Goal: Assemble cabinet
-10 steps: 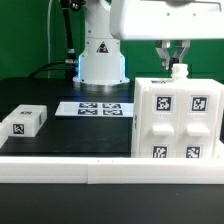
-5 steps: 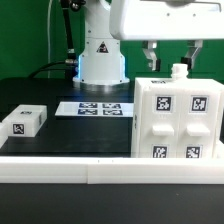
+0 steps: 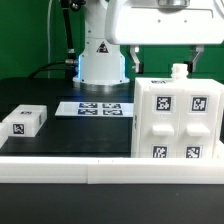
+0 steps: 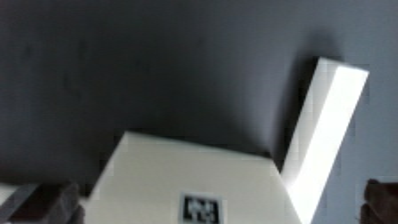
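The cabinet [image 3: 178,118], a large white box with tagged drawer-like blocks on its front, stands at the exterior view's right. A small white peg [image 3: 178,71] sticks up from its top. My gripper [image 3: 167,58] hangs just above the cabinet, open wide and empty, with one finger [image 3: 136,58] on either side of the peg. In the wrist view a white cabinet face with a tag [image 4: 205,208] lies between my dark fingertips [image 4: 36,205], beside a narrow white edge [image 4: 320,130]. A loose small white tagged block [image 3: 25,121] lies at the left.
The marker board [image 3: 98,108] lies flat on the black table behind the middle. The white robot base [image 3: 100,55] stands behind it. A white rail [image 3: 100,170] runs along the table's front edge.
The fingers were close together at the peg on the cabinet's top; they have spread wide apart. The cabinet and the small block have not moved.
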Motion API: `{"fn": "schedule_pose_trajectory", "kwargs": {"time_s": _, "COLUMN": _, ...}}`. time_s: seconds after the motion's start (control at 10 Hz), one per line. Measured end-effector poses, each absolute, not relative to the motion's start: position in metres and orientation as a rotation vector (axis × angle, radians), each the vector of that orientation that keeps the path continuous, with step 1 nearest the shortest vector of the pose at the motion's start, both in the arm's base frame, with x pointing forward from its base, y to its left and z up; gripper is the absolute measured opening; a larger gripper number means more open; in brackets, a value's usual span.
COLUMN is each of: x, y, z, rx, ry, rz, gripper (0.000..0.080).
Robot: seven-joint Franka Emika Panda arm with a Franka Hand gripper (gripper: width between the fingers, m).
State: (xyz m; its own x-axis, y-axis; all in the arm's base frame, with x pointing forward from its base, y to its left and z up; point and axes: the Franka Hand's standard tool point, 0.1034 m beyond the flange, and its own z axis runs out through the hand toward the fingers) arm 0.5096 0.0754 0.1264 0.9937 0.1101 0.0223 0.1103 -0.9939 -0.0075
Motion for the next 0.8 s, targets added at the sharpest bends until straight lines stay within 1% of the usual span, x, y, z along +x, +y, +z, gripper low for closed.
{"fn": "schedule_pose_trajectory", "kwargs": {"time_s": 0.2, "x": 0.491, "y": 0.074, "z": 0.113, "rx": -3.125, "ry": -0.100, "rz": -0.019, "gripper": 0.0797}}
{"fn": "schedule_pose_trajectory", "kwargs": {"time_s": 0.6, "x": 0.491, "y": 0.069, "z": 0.112, "rx": -3.124, "ry": -0.124, "rz": -0.011, "gripper": 0.0797}}
{"fn": "schedule_pose_trajectory", "kwargs": {"time_s": 0.8, "x": 0.488, "y": 0.041, "z": 0.108, "rx": -3.129, "ry": -0.173, "rz": 0.003, "gripper": 0.0797}}
